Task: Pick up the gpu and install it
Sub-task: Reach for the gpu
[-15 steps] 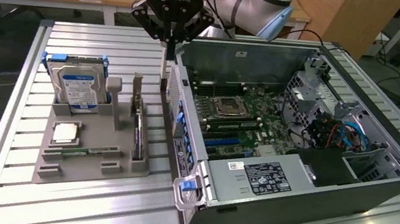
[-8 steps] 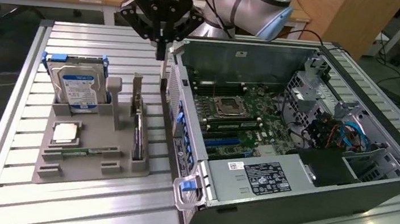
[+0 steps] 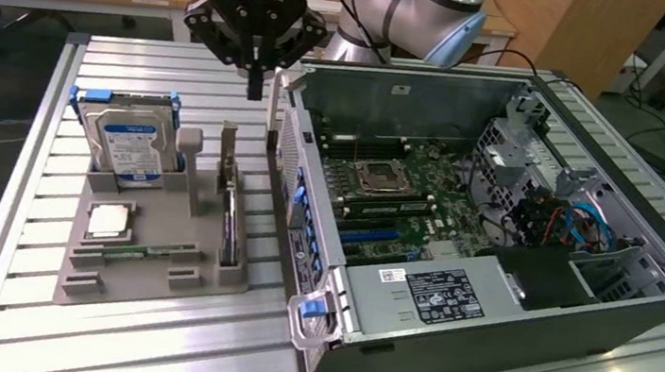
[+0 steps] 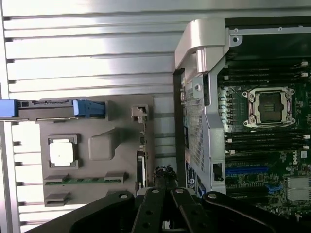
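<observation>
So the claw (image 3: 257, 82) is pressed together with nothing in it, hanging above the gpu (image 3: 231, 202), which stands on edge in the gray tray (image 3: 86, 281) on the tabletop (image 3: 135, 343), at the exterior view's left of the open computer case (image 3: 485, 295).

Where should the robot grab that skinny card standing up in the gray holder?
Pinch the gpu by its long top edge, coming straight down from above and squeezing its two flat faces. It stands on edge in a slot of the gray holder, so only the upper edge is free. The computer case also crowds one side.
</observation>
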Controlling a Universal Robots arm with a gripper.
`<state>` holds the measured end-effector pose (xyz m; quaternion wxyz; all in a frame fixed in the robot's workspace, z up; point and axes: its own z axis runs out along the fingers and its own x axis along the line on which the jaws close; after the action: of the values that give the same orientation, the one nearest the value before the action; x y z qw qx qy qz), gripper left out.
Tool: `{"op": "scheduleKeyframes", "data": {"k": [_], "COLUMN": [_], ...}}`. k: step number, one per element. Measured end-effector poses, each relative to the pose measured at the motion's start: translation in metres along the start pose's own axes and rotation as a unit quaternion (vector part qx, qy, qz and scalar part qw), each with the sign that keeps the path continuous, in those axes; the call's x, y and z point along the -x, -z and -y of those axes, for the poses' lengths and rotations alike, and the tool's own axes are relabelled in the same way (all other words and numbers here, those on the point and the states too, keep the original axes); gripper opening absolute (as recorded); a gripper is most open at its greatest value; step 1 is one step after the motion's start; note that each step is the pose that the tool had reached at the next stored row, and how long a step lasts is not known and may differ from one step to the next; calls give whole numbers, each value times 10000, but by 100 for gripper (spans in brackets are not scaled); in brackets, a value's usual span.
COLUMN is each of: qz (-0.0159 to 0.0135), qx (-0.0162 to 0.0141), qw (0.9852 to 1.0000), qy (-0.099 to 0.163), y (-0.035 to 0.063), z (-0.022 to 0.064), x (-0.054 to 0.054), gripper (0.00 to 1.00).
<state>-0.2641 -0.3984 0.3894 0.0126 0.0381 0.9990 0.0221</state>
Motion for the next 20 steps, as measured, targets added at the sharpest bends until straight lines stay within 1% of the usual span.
{"op": "scheduleKeyframes", "data": {"k": [2, 5, 8, 20], "qz": [0, 0, 0, 0], "qx": [0, 0, 0, 0], "qw": [10000, 10000, 10000, 10000], "qy": [-1, -1, -1, -1], "y": [-1, -2, -3, 0], "z": [2, 3, 24, 221], "x": [-28, -39, -49, -73], "gripper": [11, 11, 11, 11]}}
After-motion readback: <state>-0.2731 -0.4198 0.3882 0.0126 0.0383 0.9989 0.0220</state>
